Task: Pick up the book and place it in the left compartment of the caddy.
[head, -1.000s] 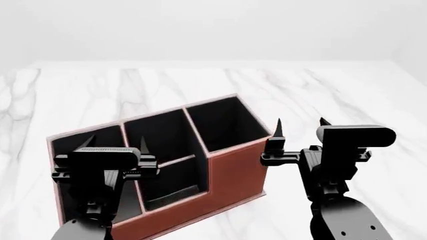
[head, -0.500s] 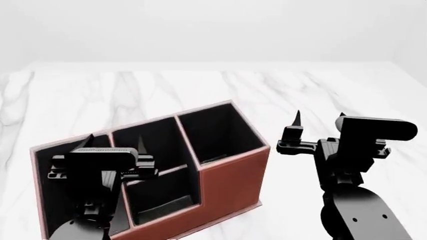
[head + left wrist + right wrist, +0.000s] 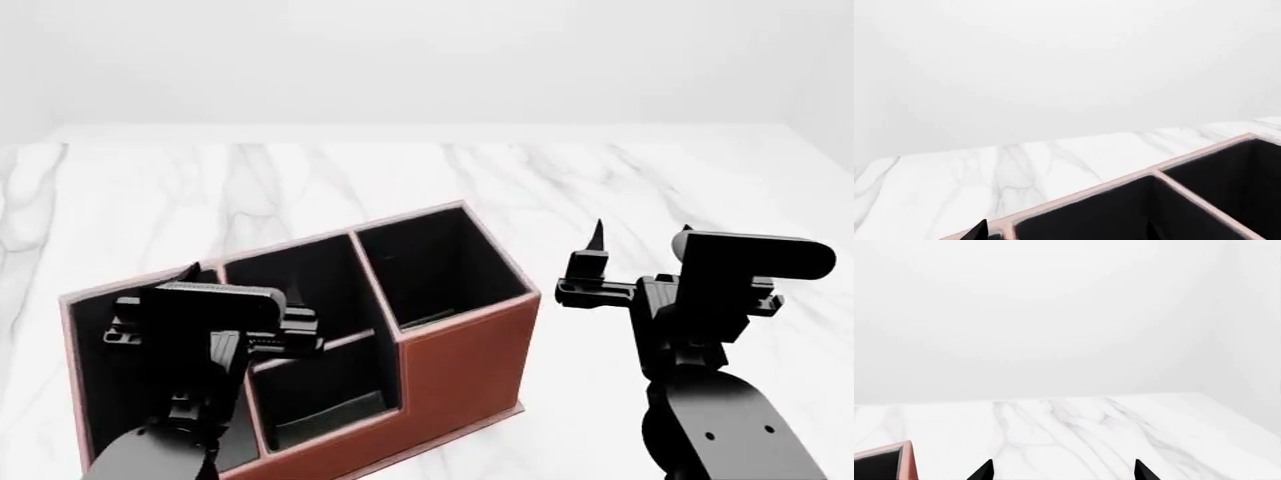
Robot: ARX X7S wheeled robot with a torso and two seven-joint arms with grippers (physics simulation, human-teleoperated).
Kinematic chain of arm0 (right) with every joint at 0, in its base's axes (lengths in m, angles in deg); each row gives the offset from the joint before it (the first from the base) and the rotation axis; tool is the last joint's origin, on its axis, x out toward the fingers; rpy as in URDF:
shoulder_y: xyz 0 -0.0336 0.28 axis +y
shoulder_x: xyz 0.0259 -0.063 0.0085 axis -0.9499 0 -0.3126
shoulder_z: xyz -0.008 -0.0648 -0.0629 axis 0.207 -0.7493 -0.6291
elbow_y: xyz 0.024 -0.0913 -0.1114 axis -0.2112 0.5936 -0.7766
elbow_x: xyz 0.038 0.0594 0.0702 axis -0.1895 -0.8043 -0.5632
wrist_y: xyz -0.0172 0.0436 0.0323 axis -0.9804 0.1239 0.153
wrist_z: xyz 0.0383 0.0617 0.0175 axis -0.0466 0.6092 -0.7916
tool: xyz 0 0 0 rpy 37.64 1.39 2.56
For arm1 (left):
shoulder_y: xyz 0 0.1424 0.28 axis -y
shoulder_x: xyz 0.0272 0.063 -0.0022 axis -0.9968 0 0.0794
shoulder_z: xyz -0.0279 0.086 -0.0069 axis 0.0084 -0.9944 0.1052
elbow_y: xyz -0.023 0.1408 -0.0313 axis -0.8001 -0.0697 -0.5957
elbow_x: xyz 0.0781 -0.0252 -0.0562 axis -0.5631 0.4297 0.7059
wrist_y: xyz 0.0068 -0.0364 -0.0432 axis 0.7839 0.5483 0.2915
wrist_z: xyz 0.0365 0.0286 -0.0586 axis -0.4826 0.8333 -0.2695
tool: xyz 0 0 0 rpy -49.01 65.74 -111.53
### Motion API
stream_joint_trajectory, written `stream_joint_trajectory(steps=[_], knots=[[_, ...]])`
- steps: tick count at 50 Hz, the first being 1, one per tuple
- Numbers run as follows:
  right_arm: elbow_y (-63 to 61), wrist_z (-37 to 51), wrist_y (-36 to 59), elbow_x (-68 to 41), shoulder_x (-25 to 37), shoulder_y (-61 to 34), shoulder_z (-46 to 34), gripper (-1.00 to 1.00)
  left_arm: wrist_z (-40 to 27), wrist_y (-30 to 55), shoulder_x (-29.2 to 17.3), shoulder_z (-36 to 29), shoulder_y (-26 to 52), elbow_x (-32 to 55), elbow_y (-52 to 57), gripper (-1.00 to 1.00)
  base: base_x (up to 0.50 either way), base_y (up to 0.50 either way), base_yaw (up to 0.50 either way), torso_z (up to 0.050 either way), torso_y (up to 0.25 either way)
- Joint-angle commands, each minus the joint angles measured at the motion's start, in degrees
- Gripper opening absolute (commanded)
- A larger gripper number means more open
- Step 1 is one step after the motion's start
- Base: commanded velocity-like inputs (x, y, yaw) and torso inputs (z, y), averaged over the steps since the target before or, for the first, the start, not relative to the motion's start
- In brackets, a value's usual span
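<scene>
— White marble with grey veins makes up the bench (image 3: 641, 180), and a plain pale wall closes it off behind. What sits nearest the head camera?

— Both black arms. The left tool (image 3: 244, 285) hangs over the near left part of the large reddish-brown leather-look caddy (image 3: 461, 365), above its black lining. Its two pointed fingertips (image 3: 295, 291) stand apart with nothing between them, so it is spread open and empty.

— And the right one?

— The right tool (image 3: 641, 235) hovers over bare marble just beside the caddy's right wall, not touching it. Its two tips are also well separated and hold nothing; the right wrist view shows both points (image 3: 986, 470) with only marble between them.

— Describe the caddy itself.

— Four black-lined slots with pale rim edging. The long narrow left compartment (image 3: 100, 345) runs the full depth along the left side, partly hidden by the left arm. Next to it are two short slots split by a low divider, then a squarish slot at the right end. In the left wrist view the pale rim (image 3: 1134, 176) and a dividing wall show, with dark lining below.

— Where is the black book?

— I cannot find it in any view. It is neither on the visible marble nor in the parts of the slots that show.

— Farther back?

— Only veined marble up to the wall.
</scene>
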Motion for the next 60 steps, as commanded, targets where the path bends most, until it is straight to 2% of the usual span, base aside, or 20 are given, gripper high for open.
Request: stream_joint_trajectory(steps=[1, 2, 6, 7, 8, 10, 12, 14, 16, 17, 24, 29, 36, 40, 43, 48, 56, 59, 60], knots=[[0.8, 0.4, -0.3, 0.0, 0.2, -0.1, -0.3, 1.00, 3.3, 19.4, -4.2, -0.3, 7.4, 6.1, 10.1, 1.00, 0.00, 0.00, 0.00, 0.000, 0.000], [0.8, 0.5, -0.3, 0.0, 0.2, -0.1, -0.4, 1.00, 3.5, 21.5, -4.7, 0.1, 8.5, 6.7, 11.6, 1.00, 0.00, 0.00, 0.00, 0.000, 0.000], [1.1, 0.5, -0.5, 0.1, 0.3, -0.2, -0.9, 1.00, 9.4, 39.4, -3.3, 9.8, 16.8, 17.0, 20.4, 1.00, 0.00, 0.00, 0.00, 0.000, 0.002], [1.1, 0.6, -0.4, 0.1, 0.4, -0.3, -0.9, 1.00, 9.3, 45.3, -1.5, 14.7, 19.3, 21.4, 21.8, 1.00, 0.00, 0.00, 0.00, 0.000, 0.000], [1.0, 0.6, -0.3, 0.0, 0.4, -0.4, -0.9, 1.00, 0.7, 45.4, -5.1, 19.6, 21.3, 30.0, 19.1, 1.00, 0.00, 0.00, 0.00, 0.000, 0.000], [1.3, 0.6, -0.4, 0.0, 0.3, -0.5, -1.0, 1.00, -16.5, 45.2, -12.2, 22.6, 26.4, 47.2, 11.9, 1.00, 0.00, 0.00, 0.00, 0.000, 0.000], [1.4, 0.7, -0.5, 0.1, 0.4, -0.4, -1.2, 1.00, -33.5, 42.7, -16.4, 20.3, 28.9, 64.3, 8.8, 1.00, 0.00, 0.00, 0.00, 0.000, 0.000], [1.3, 0.8, -0.4, 0.0, 0.4, -0.5, -1.2, 1.00, -40.0, 39.0, -21.3, 17.0, 31.3, 81.5, 6.2, 1.00, 0.00, 0.00, 0.00, 0.000, 0.000], [1.4, 0.8, -0.5, -0.1, 0.4, -0.5, -1.2, 1.00, -41.1, 37.0, -23.3, 15.2, 32.3, 98.7, 4.9, 1.00, 0.00, 0.00, 0.00, 0.000, 0.000], [1.5, 0.8, -0.6, -0.1, 0.4, -0.5, -1.3, 1.00, -41.4, 36.5, -24.6, 13.9, 33.1, 101.1, 4.3, 1.00, 0.00, 0.00, 0.00, 0.000, 0.000], [1.7, 1.0, 0.0, -0.3, 0.5, -1.1, -1.5, 1.00, -41.3, 34.3, -28.6, 5.2, 39.1, 110.4, 0.7, 1.00, 0.00, 0.00, 0.00, 0.000, 0.000], [2.1, 1.2, -0.3, -0.2, 0.6, -1.2, -1.7, 1.00, -42.2, 35.1, -30.4, -1.6, 44.2, 113.1, -1.2, 1.00, 0.00, 0.00, 0.00, 0.000, 0.000], [2.2, 1.4, -0.3, -0.4, 0.6, -1.3, -1.9, 1.00, -42.6, 33.9, -32.2, -8.4, 54.1, 119.8, -4.7, 1.00, 0.00, 0.00, 0.00, 0.000, 0.000], [2.3, 1.5, -0.4, -0.3, 0.7, -1.2, -2.2, 1.00, -44.1, 32.8, -33.9, -16.3, 61.0, 125.8, -9.0, 1.00, 0.00, 0.00, 0.00, 0.000, 0.000], [2.5, 1.6, -0.7, -0.3, 0.6, -1.1, -2.5, 1.00, -43.8, 34.3, -33.2, -19.7, 65.0, 127.5, -11.2, 1.00, 0.00, 0.00, 0.00, 0.000, 0.000], [2.9, 1.7, -0.7, -0.4, 0.6, -1.3, -2.7, 1.00, -45.9, 35.2, -30.7, -29.3, 72.1, 131.2, -14.7, 1.00, 0.00, 0.00, 0.00, 0.000, 0.000], [2.9, 1.8, -0.7, -0.6, 0.7, -1.2, -3.0, 1.00, -47.3, 35.8, -27.6, -37.6, 78.3, 134.4, -18.1, 1.00, 0.00, 0.00, 0.00, 0.000, 0.000], [3.1, 1.9, -0.9, -0.6, 0.8, -1.3, -3.1, 1.00, -47.9, 36.4, -26.2, -41.8, 81.0, 136.3, -19.7, 1.00, 0.00, 0.00, 0.00, 0.000, 0.000], [3.0, 1.9, -0.7, -0.7, 0.9, -1.4, -3.1, 1.00, -48.8, 37.0, -25.4, -44.9, 82.7, 137.1, -20.4, 1.00, 0.00, 0.00, 0.00, 0.000, 0.000]])
